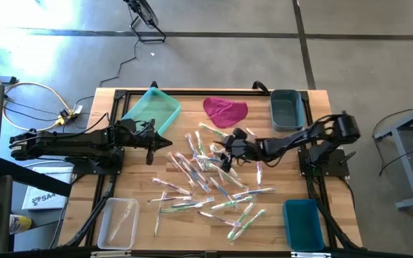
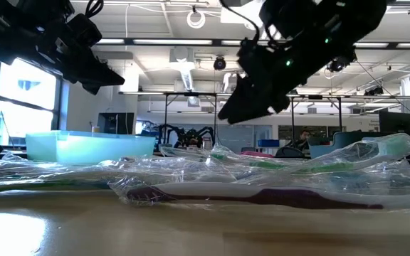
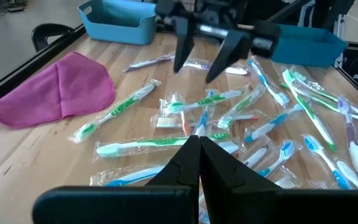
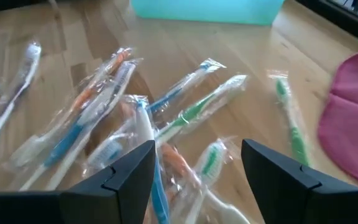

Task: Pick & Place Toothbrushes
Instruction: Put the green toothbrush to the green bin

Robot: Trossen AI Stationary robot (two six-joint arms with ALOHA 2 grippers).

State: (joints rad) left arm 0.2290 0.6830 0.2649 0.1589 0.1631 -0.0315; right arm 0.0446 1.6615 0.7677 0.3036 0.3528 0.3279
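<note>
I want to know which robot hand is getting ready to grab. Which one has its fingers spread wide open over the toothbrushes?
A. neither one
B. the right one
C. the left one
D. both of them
B: the right gripper shows a wide gap between its two dark fingers above the wrapped toothbrushes, while the left gripper has its fingertips pressed together.

My right gripper (image 1: 228, 152) hovers open-jawed over the toothbrushes (image 1: 206, 179) scattered mid-table (image 1: 278, 215). My left gripper (image 1: 165, 142) waits at their left edge. A magenta cloth (image 1: 225, 111) lies at the far side.
</note>
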